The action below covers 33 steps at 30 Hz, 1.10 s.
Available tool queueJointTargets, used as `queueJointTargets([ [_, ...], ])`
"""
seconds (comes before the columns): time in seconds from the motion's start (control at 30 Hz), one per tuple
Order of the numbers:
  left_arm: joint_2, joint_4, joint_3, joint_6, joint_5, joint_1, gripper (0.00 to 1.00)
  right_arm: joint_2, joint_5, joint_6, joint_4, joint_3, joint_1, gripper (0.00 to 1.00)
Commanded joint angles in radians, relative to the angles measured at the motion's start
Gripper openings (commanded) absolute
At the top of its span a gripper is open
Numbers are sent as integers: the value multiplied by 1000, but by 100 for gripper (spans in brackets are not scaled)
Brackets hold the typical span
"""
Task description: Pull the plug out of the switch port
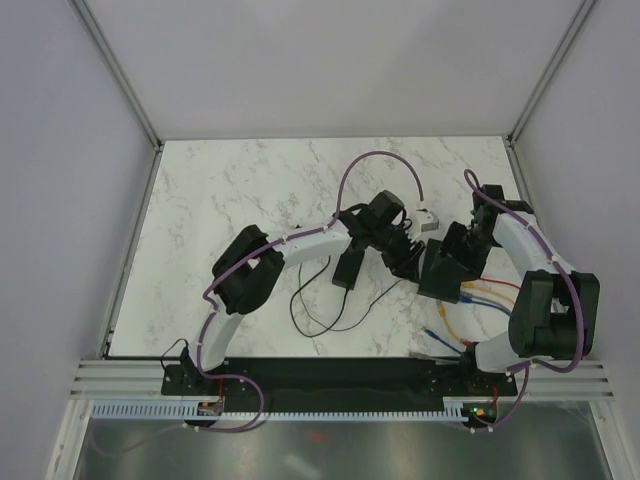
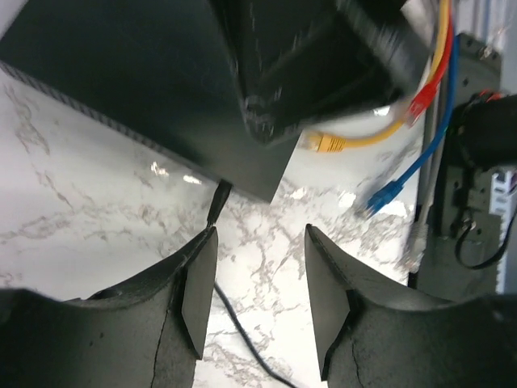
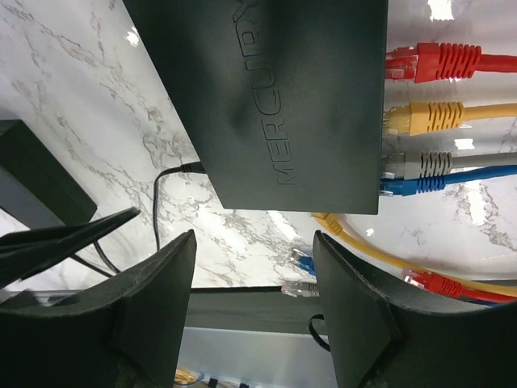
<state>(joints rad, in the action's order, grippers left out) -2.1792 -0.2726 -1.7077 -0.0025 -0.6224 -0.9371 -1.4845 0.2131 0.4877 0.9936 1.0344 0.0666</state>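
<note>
Four plugs sit in switch (image 3: 299,97) on marble table (image 1: 230,190): red plug (image 3: 422,63), yellow plug (image 3: 420,118), grey plug (image 3: 420,165), blue plug (image 3: 416,185). Left gripper (image 2: 260,236), right gripper (image 3: 254,242) both apart, empty, left beside switch, right above it.

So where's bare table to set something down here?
Free: the far strip of table along the back wall, and the left side between the wall and the left arm. Crowded: near right around the switch, with coloured cables, the power brick and black cord.
</note>
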Motion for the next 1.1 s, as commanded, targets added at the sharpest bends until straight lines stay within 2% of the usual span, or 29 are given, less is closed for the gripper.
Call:
queueJointTargets([
  [0.0, 76, 107, 86, 162, 32, 0, 55, 20, 45, 37, 16, 3, 15, 68],
  [0.07, 78, 122, 112, 246, 21, 1, 55, 17, 42, 49, 31, 12, 21, 68],
  [0.23, 59, 170, 123, 335, 7, -2, 54, -17, 66, 84, 48, 32, 55, 66],
  [0.43, 41, 227, 128, 369, 61, -12, 52, -51, 69, 112, 48, 67, 56, 60],
  [0.57, 22, 230, 120, 389, 78, -29, 45, -68, 78, 115, 36, 82, 56, 59],
  [1.07, 22, 295, 194, 503, 228, -78, 37, -148, 121, 107, 7, 144, 59, 58],
])
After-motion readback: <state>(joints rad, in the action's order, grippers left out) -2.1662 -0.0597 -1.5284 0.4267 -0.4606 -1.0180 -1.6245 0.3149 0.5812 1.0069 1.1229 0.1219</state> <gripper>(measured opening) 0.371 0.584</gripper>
